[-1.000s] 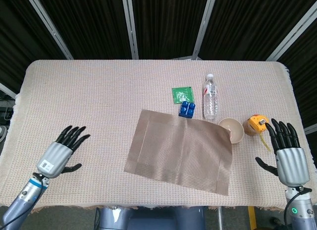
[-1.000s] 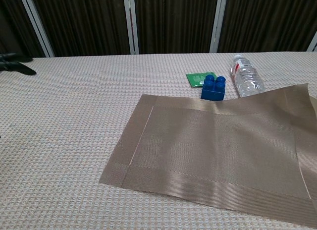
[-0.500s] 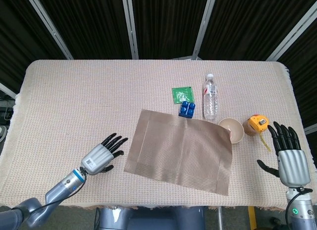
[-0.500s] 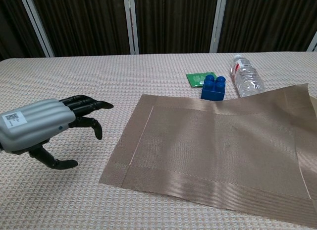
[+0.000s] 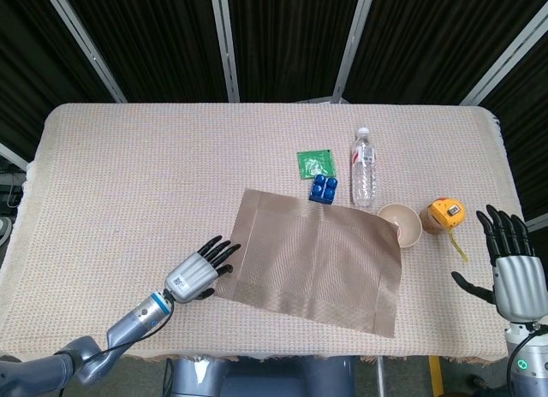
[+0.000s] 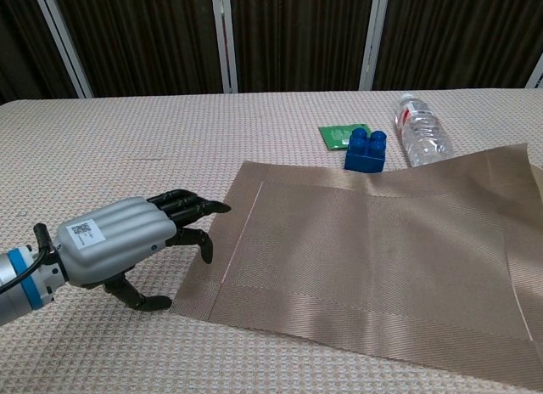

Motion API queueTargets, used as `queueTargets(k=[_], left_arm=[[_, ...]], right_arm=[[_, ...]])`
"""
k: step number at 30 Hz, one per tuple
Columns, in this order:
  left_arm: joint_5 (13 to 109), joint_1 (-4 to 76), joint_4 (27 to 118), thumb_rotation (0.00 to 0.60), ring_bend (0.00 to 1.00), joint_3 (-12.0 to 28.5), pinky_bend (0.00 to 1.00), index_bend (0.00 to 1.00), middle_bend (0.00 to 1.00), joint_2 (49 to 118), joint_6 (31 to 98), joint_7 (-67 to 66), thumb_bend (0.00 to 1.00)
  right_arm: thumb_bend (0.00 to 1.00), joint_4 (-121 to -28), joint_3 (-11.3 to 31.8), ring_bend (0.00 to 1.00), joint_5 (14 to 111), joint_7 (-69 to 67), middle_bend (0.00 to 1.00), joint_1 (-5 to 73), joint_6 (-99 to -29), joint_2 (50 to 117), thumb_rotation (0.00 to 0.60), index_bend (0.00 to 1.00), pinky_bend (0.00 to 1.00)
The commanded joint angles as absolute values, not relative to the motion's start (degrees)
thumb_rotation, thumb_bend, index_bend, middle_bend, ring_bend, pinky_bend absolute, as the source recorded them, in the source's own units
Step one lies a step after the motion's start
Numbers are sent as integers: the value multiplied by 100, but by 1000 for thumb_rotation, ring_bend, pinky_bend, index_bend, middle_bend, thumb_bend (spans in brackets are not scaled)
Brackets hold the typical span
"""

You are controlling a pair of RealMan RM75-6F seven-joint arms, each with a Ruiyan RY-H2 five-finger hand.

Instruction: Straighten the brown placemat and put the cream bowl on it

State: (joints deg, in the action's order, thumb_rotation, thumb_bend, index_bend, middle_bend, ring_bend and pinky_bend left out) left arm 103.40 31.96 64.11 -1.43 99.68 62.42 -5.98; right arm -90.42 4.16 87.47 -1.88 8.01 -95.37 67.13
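The brown placemat point(image 5: 315, 260) point(image 6: 373, 258) lies skewed on the table, its far right corner lifted against the cream bowl point(image 5: 401, 223). The bowl stands upright just off the mat's right edge, out of the chest view. My left hand point(image 5: 199, 275) point(image 6: 127, 241) is open, fingers spread, with its fingertips point(image 6: 212, 209) at the mat's near left corner. My right hand point(image 5: 514, 273) is open and raised at the table's right edge, apart from the bowl.
A blue toy brick point(image 5: 324, 189) point(image 6: 366, 149) sits at the mat's far edge, beside a green packet point(image 5: 316, 164) point(image 6: 344, 133). A clear water bottle point(image 5: 365, 167) point(image 6: 422, 139) lies behind the bowl. A yellow tape measure point(image 5: 447, 214) sits right of the bowl.
My left hand has swept right across the table from the left side to the placemat's near left corner. My right hand has drifted slightly right.
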Motion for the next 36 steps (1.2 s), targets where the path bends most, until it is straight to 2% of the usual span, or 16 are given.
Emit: queueTargets(k=[1,19,26,33,36], left_arm=[[10316,3207,6366,600,0,-165,0,346,0,9963,6284,-630,238],[10242,3320,6252,600,0,-299,0,403,0,10237,6226,-798,263],[10182,3353,6238,600,0,-343,0,430,0,10307,6202,-905,397],[10124,3382,6267,600,0,-342,0,524,0,10346,6216,-918,527],[10101,3396,6270,600,0,-319,0,555,0,10371,6250,-880,550]], right_arm=[[0,-9048,434,0,8747,-227,0,782,-9525,6693,600,0,0],[0,-9098,511,0,8872,-373,0,712,-9560,6634,600,0,0],[0,-9097,525,0,8954,-400,0,679,-9582,6626,600,0,0],[0,-9106,537,0,9010,-470,0,660,-9587,6603,600,0,0],[0,-9098,544,0,9023,-497,0,654,-9586,6596,600,0,0]])
